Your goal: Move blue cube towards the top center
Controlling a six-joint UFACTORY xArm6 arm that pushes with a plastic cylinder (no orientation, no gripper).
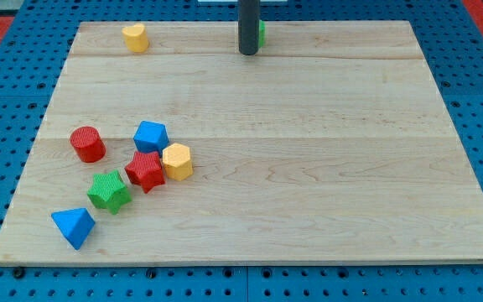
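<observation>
Up at the view's top, just right of the middle, my tip (248, 52) rests on the wooden desk (309, 168), with the dark rod rising straight out of the frame above it. Since the arm ends in this plain rod, no hand shows in the view, so nothing can be said about it being apart or together. A green block (261, 33) peeks out from behind the rod on its right side, mostly hidden, so its shape cannot be made out. Further to the view's left along the top edge sits a yellow heart-shaped block (136, 38). The blue cube (151, 136) lies well apart from my tip, down in the left half of the desk, at the upper end of a loose cluster. Just below it, a red star (146, 171) touches a yellow hexagonal block (177, 161) on its right, and that yellow block also sits just beside the blue cube's lower right corner. A red cylinder (87, 144) stands near the blue cube on the view's left. Below the red star's left side is a green star (109, 191), and a blue triangular block (74, 226) lies nearest the view's bottom left corner.
</observation>
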